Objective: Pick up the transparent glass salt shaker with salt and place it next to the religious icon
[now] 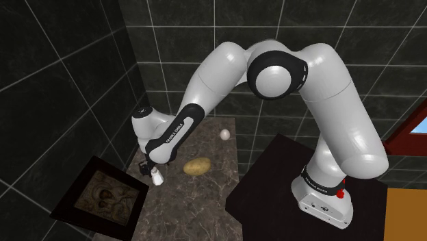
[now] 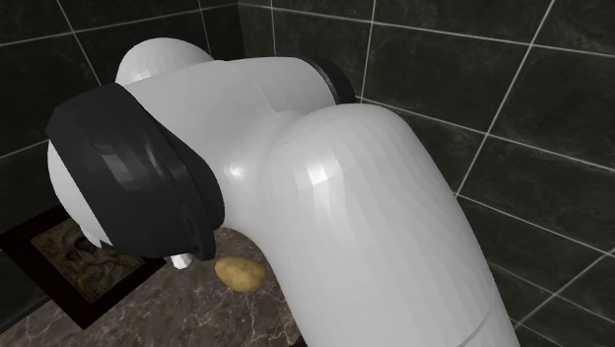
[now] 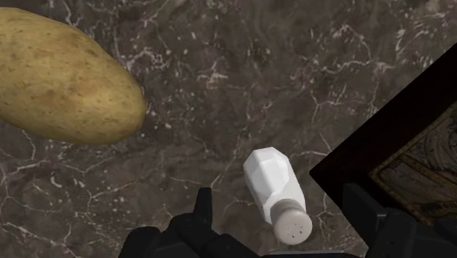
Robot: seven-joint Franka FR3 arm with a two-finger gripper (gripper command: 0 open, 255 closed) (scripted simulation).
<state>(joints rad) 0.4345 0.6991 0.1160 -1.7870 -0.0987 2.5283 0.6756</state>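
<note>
In the shoulder view the gripper (image 1: pixel 148 167) hangs low over the marble counter (image 1: pixel 212 188). The white shaker (image 1: pixel 157 176) sits right under it, between the potato (image 1: pixel 197 166) and the black-framed icon (image 1: pixel 102 198), nearer the icon. An egg (image 1: pixel 225 135) lies farther back.

In the second exterior view the arm (image 2: pixel 325 197) looms in front. Past it, the potato (image 2: pixel 239 274) lies on the counter and the icon (image 2: pixel 84 258) lies at the left.

In the wrist view the fingers (image 3: pixel 203 209) stand spread. The shaker (image 3: pixel 272 183) is between them, touching neither, close to the icon's frame (image 3: pixel 366 146).

Glossy white arm (image 1: pixel 342 116), black joint bands (image 1: pixel 277 72), all-black pincer (image 3: pixel 280 201), red base button (image 1: pixel 340 194).
</note>
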